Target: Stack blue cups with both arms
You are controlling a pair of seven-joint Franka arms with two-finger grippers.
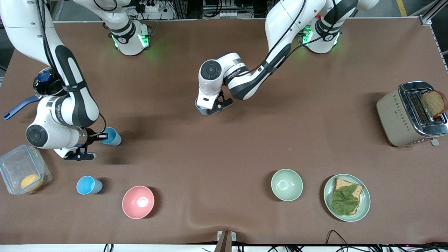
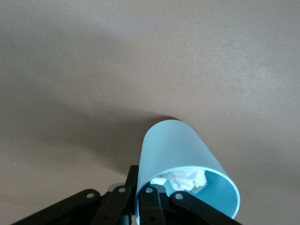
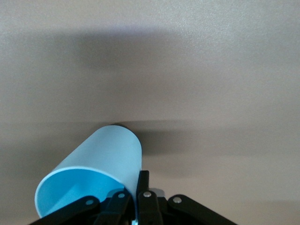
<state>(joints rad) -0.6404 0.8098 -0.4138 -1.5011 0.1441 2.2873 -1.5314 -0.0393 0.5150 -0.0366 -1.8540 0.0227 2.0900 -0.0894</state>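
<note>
My right gripper (image 1: 102, 136) is shut on the rim of a bright sky-blue cup (image 1: 112, 136), low over the table toward the right arm's end. In the right wrist view one finger is inside the cup (image 3: 103, 157) and one outside, with the gripper (image 3: 139, 190) closed on the wall. My left gripper (image 1: 210, 109) is shut on the rim of a duller grey-blue cup (image 1: 201, 112) at the table's middle. The left wrist view shows that cup (image 2: 180, 150) with white crumpled stuff inside, pinched by the gripper (image 2: 140, 192). Another sky-blue cup (image 1: 89, 184) stands free, nearer the front camera.
A pink bowl (image 1: 138, 202) sits beside the free cup. A pale green bowl (image 1: 287, 184) and a plate (image 1: 364, 206) with bread and lettuce sit toward the left arm's end. A toaster (image 1: 395, 119), a clear box (image 1: 14, 164) and a pot (image 1: 45, 85) stand near the table's ends.
</note>
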